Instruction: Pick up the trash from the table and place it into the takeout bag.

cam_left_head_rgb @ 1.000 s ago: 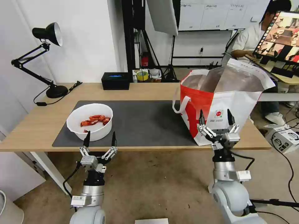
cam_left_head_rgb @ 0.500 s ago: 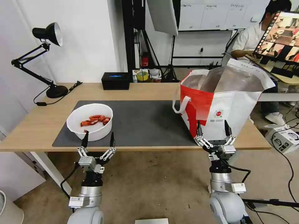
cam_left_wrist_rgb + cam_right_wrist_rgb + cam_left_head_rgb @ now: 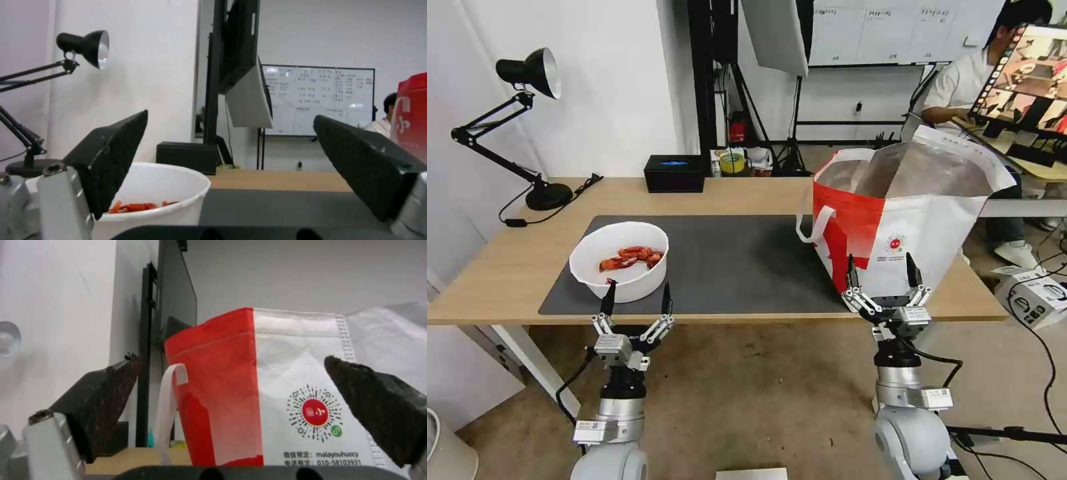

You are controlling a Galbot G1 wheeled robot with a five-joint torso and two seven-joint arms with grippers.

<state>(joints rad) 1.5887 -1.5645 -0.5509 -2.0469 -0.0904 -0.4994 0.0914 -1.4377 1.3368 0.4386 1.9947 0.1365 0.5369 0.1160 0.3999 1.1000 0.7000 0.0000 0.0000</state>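
On the left of the long wooden table [image 3: 494, 267], well behind the bowl, stand a black desk lamp [image 3: 527, 73] and a small black box [image 3: 674, 173], neither of them trash. Nearer the front edge, on the dark grey mat [image 3: 734, 267], sits the white round bowl [image 3: 619, 259] with red crayfish shells [image 3: 630, 257] in it, the one piece of trash visible on the table. Just above and in front of it hangs the left gripper [image 3: 636, 299], fingers spread wide and holding nothing, tips pointing forward and slightly up.

Risks, as I judge them: the bowl stands close to the table's edge, so a grip taken on the thin rim could tilt it and spill shells over the mat or floor, and fingers coming down from above could catch the rim first.

Further right stands the takeout bag [image 3: 900, 227], mouth open and foil lining showing, its near bottom corner close to the table's edge. The right gripper [image 3: 880, 270] hangs before its white face, also spread and empty. A nudge there could push the soft bag over or fold its mouth shut.
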